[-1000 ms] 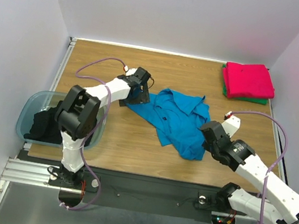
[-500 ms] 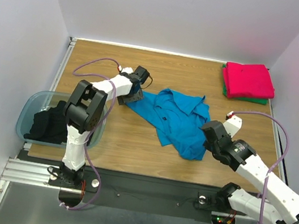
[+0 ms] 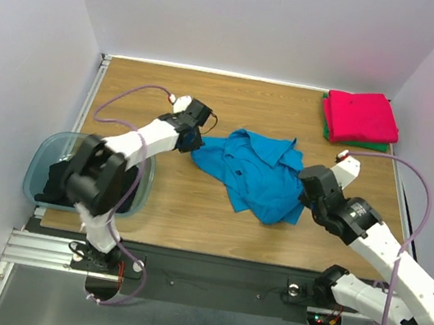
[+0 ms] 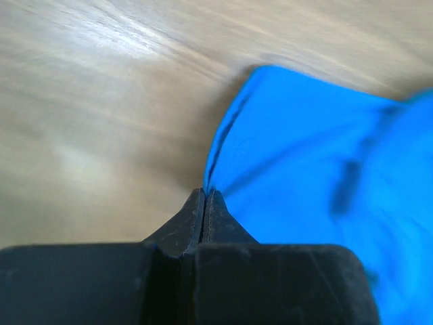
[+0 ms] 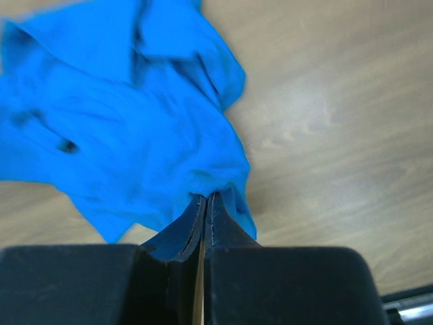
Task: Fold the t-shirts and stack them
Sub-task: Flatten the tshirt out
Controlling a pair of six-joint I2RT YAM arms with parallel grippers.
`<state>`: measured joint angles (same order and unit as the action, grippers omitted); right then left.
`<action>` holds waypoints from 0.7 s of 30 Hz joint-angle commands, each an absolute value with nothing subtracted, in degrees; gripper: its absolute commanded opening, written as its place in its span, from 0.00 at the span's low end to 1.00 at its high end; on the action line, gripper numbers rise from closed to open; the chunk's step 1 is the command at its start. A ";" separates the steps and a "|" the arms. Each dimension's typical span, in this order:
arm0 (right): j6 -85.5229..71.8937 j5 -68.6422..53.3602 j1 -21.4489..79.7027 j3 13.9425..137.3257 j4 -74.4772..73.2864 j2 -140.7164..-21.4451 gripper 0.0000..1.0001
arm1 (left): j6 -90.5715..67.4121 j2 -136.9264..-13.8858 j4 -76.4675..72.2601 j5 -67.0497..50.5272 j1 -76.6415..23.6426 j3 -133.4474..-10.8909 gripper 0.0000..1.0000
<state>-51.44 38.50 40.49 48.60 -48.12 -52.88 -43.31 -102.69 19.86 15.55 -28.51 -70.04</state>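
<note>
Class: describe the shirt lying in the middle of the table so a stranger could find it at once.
On the wooden table, look to the middle. There lies the bright blue t-shirt, crumpled and unfolded, unlike the folded red-pink t-shirt stacked on the green t-shirt in the far right corner.

The blue t-shirt (image 3: 253, 173) is soft, matt cloth, creased and rumpled, with no shine on it. Under it the table (image 3: 192, 208) looks like smooth wood-grain laminate, with a pale sheen just left of the shirt. My left gripper (image 4: 204, 196) and right gripper (image 5: 205, 200), at the shirt's edges, are dull black plastic, finely scuffed. Far right of the shirt, the red-pink t-shirt (image 3: 362, 116) and the green t-shirt (image 3: 366, 144) under it are matt cloth too, lying smoother. Left of the shirt, the bin (image 3: 33, 173) is translucent blue-grey plastic, slightly glossy, around the matt black t-shirt (image 3: 59, 182). My right arm (image 3: 388, 258) has a glossy white plastic shell. The rail (image 3: 36, 247), nearer than the shirt, is bare brushed metal.
</note>
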 commanded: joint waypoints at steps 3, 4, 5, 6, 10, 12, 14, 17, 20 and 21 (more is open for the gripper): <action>-44.23 50.35 40.25 64.05 -43.79 -51.50 0.00 | -39.38 -77.89 18.37 19.33 -29.71 -73.29 0.00; -42.64 52.10 40.25 65.99 -43.16 -51.50 0.00 | -37.81 -74.30 19.15 19.94 -29.79 -75.04 0.00; -39.84 55.34 40.25 70.62 -42.72 -51.94 0.00 | -36.75 -72.79 20.90 21.17 -30.14 -77.06 0.00; -38.60 56.50 40.25 73.19 -42.28 -52.29 0.00 | -36.22 -70.42 22.14 22.40 -30.06 -81.52 0.00; -31.66 62.21 40.25 85.32 -40.35 -54.92 0.00 | -33.14 -67.42 26.09 27.06 -29.97 -92.61 0.00; -27.27 68.45 40.25 92.15 -39.99 -56.77 0.01 | -31.74 -66.89 28.82 29.60 -29.97 -98.92 0.00; -25.32 72.40 40.25 95.87 -39.99 -58.79 0.00 | -30.77 -67.32 30.23 31.89 -29.88 -102.11 0.00; -22.25 73.39 40.25 102.11 -39.73 -61.34 0.00 | -30.15 -68.55 31.11 31.21 -29.53 -106.43 0.00; -19.52 74.70 40.25 105.03 -39.38 -64.32 0.00 | -29.09 -69.52 31.03 29.36 -29.53 -107.93 0.00; -18.29 74.97 40.17 105.29 -39.29 -65.21 0.00 | -29.18 -69.61 31.11 29.27 -29.53 -108.02 0.00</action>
